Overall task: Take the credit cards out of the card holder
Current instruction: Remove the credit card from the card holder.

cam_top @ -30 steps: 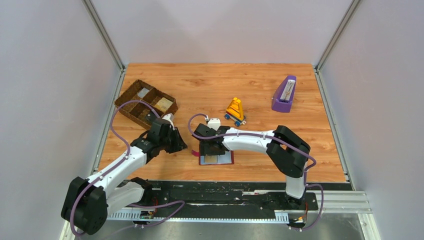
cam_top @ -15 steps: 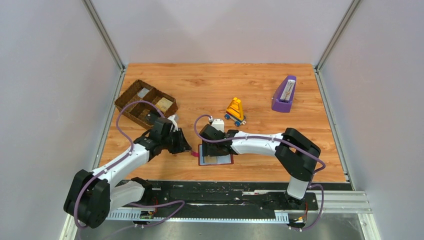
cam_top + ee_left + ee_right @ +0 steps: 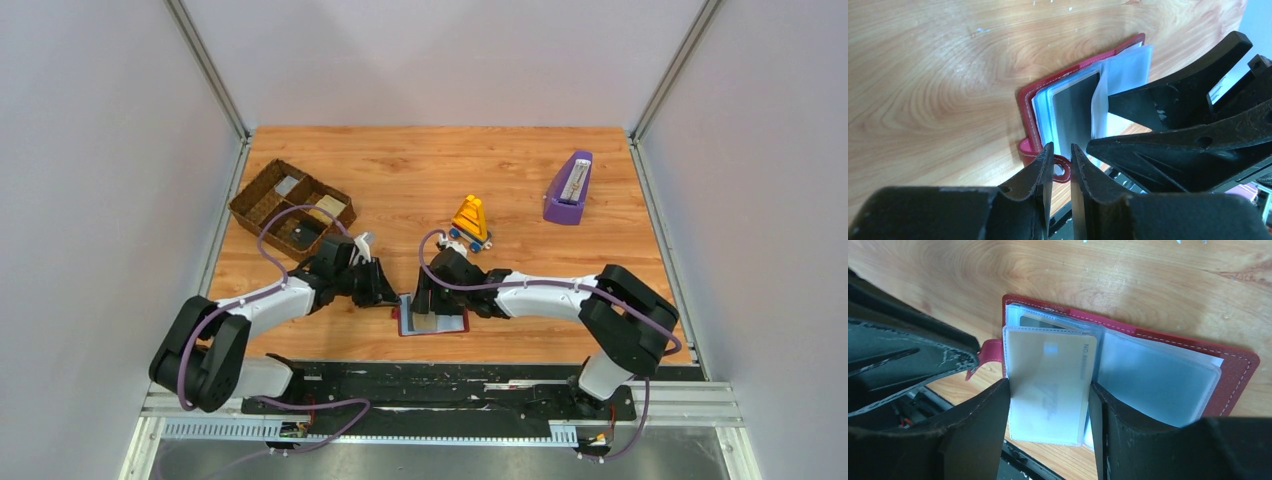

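Note:
The dark red card holder [image 3: 447, 326] lies open near the table's front edge. It also shows in the left wrist view [image 3: 1028, 107] and the right wrist view [image 3: 1238, 370]. My right gripper [image 3: 425, 300] is closed on a card sleeve over its left half. In the right wrist view [image 3: 1049, 385] its fingers stand on either side of a raised plastic sleeve holding a pale card [image 3: 1048, 365]. A grey card [image 3: 1075, 110] sits in a sleeve behind. My left gripper [image 3: 386, 293] is at the holder's left edge. Its jaws [image 3: 1062, 147] are a narrow gap apart over the snap tab [image 3: 1063, 171].
A brown wicker basket [image 3: 292, 207] stands at the back left. A yellow toy on blue wheels [image 3: 469, 222] sits just behind the right gripper. A purple wedge stand [image 3: 568, 188] is at the back right. The black rail [image 3: 450, 375] runs along the front edge.
My left gripper has moved right, up to the holder's snap tab. My right gripper has barely moved over the holder.

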`<move>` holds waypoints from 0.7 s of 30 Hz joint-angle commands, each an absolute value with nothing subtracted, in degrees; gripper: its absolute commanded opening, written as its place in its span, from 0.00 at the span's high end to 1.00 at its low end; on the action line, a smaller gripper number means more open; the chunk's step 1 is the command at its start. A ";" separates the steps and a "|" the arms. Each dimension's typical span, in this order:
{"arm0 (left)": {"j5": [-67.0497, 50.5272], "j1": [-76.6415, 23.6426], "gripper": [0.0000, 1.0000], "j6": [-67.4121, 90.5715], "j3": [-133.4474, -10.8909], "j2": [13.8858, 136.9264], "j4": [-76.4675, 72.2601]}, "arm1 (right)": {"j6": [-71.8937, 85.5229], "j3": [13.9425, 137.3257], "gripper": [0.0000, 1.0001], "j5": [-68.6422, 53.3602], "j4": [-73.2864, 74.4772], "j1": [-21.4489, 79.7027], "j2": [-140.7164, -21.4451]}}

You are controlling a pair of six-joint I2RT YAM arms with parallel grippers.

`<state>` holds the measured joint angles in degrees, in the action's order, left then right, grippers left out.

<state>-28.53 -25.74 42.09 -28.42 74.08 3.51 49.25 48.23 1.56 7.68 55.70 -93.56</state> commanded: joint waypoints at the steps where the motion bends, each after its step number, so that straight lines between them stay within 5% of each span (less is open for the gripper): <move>1: -32.22 -25.83 0.75 43.53 -29.12 76.98 -3.68 | 49.42 45.53 0.52 -4.94 -2.42 53.88 -89.94; 21: -35.58 -28.17 0.76 44.99 -33.45 85.54 -7.26 | 50.72 41.13 0.52 -11.31 -8.79 49.68 -88.65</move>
<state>-33.23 -27.03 43.94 -31.70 83.72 -4.43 49.93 41.17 -9.63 -4.49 50.02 -90.52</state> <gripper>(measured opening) 0.246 0.567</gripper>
